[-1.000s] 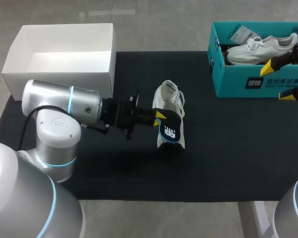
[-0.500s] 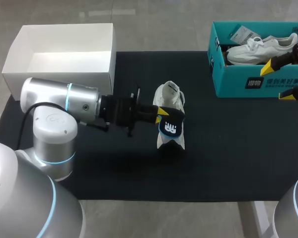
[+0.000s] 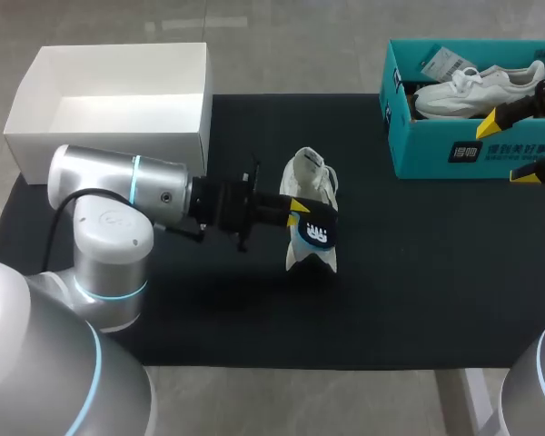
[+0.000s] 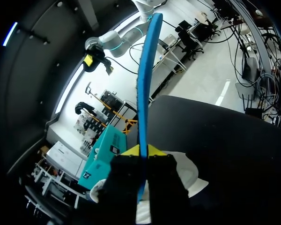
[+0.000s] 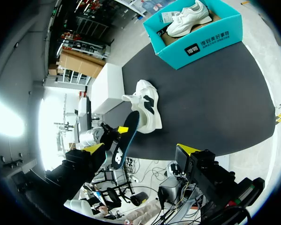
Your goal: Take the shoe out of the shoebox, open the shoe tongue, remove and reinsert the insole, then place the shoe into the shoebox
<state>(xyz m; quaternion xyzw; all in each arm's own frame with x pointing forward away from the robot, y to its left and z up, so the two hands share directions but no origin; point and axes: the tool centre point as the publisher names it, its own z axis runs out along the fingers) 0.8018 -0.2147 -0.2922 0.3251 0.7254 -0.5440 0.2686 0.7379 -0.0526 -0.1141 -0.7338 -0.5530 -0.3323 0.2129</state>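
Insole point(image 3: 318, 234) in left claw point(image 3: 296, 212) (over shoe point(image 3: 310, 174))

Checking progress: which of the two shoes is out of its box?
The shoe on the black mat, by the left pincer gripping the insole. The other shoe lies inside the teal shoebox.

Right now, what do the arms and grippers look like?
The left arm and right arm are silver rounded tubes with light-blue rings; a black cable runs along the left one. The left gripper and right gripper are black with yellow tips.
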